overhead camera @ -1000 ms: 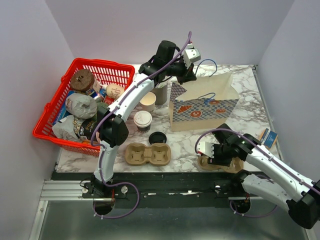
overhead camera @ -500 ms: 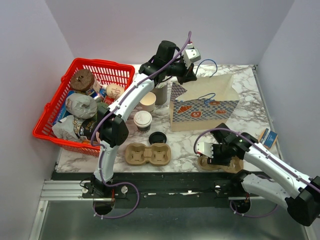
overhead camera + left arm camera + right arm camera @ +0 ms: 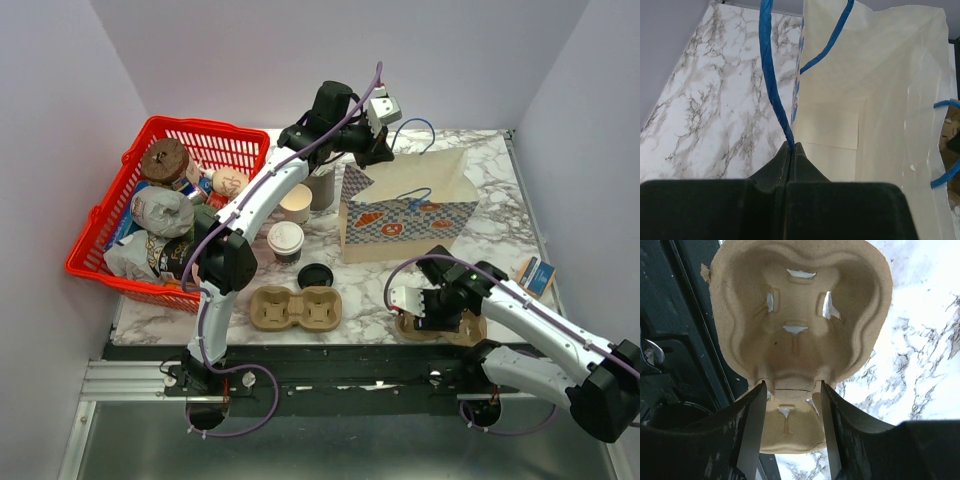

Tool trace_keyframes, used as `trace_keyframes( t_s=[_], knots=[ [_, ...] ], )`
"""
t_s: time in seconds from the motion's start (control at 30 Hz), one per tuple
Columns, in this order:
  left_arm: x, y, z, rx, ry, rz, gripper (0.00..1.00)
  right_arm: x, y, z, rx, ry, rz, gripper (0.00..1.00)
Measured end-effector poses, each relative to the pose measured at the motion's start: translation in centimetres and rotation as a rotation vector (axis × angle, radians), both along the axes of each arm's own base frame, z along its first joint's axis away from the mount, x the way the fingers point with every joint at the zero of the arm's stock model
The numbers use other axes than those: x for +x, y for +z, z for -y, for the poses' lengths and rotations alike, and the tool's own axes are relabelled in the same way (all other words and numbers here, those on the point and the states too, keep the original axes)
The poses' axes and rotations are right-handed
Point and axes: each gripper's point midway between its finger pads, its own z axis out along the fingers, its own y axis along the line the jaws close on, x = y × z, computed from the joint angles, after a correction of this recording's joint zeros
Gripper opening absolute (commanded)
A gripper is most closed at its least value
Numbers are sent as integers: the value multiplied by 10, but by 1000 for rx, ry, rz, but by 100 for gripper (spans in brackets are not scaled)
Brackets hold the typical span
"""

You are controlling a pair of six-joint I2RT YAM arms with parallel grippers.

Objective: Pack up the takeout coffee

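Note:
The takeout coffee (image 3: 285, 240), a dark cup with a white lid, stands on the marble left of the patterned paper bag (image 3: 405, 215). My left gripper (image 3: 378, 147) (image 3: 791, 146) is above the bag's left rim, shut on the bag's blue handle (image 3: 771, 75). It holds the bag (image 3: 880, 100) open. At the near table edge my right gripper (image 3: 427, 311) (image 3: 791, 385) is part open over the narrow waist of a pulp cup carrier (image 3: 466, 330) (image 3: 800, 305). Both its fingers have yet to close on the carrier's sides.
A second cup carrier (image 3: 296, 307) lies near the front, with a black lid (image 3: 314, 275) behind it. A cream cup (image 3: 295, 203) and a dark cup (image 3: 320, 188) stand by the bag. The red basket (image 3: 100, 235) of goods is at the left, and a small box (image 3: 538, 276) at the right.
My right arm has shifted slightly to the left over the carrier. The left arm and the bag have not moved.

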Motion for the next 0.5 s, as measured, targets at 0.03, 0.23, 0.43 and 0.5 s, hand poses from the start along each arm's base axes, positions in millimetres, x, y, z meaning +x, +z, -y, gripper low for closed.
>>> trace_keyframes(
  t_s=[0.03,0.23,0.43,0.5],
  knots=[
    [0,0,0,-1,-1,0,0,0,-1,0,-2,2,-3,56],
    [-1,0,0,-4,0,-9,0,0,-3,0,-14,15,-15,57],
    [-1,1,0,-5,-2,-10,0,2,-6,0,-24,26,-17,53],
    [-1,0,0,-5,-2,-10,0,3,-7,1,-27,30,-15,46]
  ],
)
